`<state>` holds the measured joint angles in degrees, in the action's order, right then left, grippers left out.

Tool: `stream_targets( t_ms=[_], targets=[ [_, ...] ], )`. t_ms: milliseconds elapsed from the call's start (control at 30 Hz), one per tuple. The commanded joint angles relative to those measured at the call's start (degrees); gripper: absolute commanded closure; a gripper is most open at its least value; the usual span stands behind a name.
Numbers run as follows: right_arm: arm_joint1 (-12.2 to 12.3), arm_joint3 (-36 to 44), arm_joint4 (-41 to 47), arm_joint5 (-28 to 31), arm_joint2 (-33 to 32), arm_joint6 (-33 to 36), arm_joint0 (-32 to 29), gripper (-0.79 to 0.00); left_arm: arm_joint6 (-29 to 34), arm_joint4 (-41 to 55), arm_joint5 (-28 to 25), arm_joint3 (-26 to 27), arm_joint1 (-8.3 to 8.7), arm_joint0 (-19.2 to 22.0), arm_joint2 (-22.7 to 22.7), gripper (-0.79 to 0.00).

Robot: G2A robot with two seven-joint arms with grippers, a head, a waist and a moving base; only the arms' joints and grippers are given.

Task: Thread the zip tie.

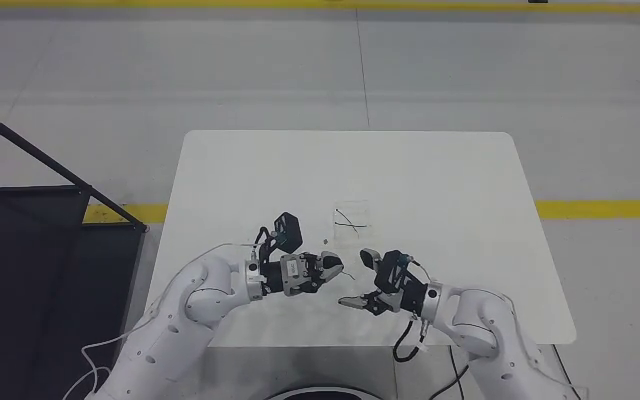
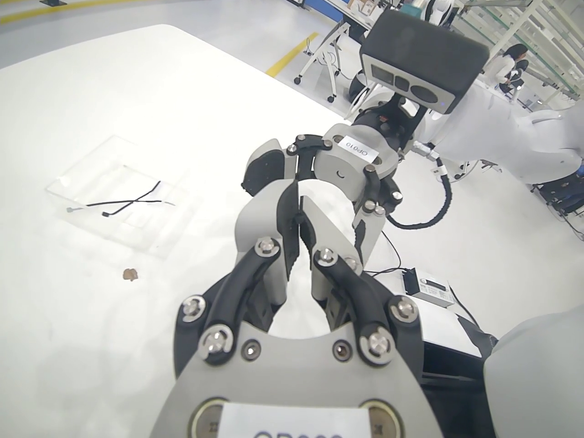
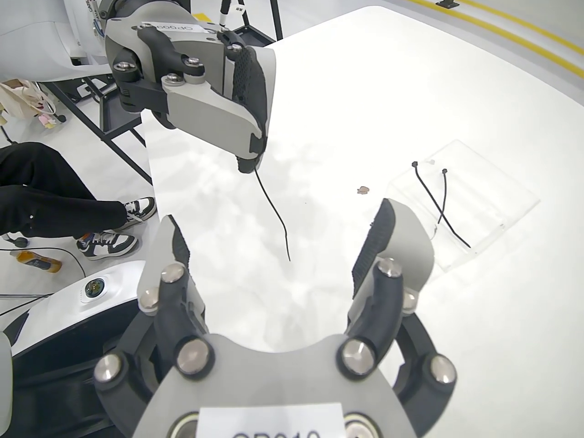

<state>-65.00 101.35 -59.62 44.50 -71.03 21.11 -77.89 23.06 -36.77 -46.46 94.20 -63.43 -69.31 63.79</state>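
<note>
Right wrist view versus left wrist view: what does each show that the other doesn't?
Right wrist view: the held zip tie hangs as a thin black strand from the shut left gripper, its free end toward the open right gripper. Left wrist view: the left gripper's fingers pressed together, seen from behind, with the right gripper facing it. Both: the clear tray on the white table holding two crossed loose zip ties, and a small brown speck beside it.

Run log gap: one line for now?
left gripper: shut on zip tie | right gripper: open, empty | spare ties: clear tray
</note>
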Motion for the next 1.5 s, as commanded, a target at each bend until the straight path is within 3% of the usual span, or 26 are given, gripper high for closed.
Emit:
stream_targets(
  t_ms=[0, 1467],
  targets=[
    [0.0, 0.0, 0.0, 0.0, 0.0, 0.0, 0.0, -0.785, 0.0, 0.0, 0.1, 0.0, 0.0, 0.0, 0.0, 0.0],
    [0.4, -1.7, 4.1, -4.0, -0.1, -2.8, -0.5, -0.785, -2.9, -1.5, 1.5, 2.0, 0.48, -1.9, 1.0, 0.0]
  ],
)
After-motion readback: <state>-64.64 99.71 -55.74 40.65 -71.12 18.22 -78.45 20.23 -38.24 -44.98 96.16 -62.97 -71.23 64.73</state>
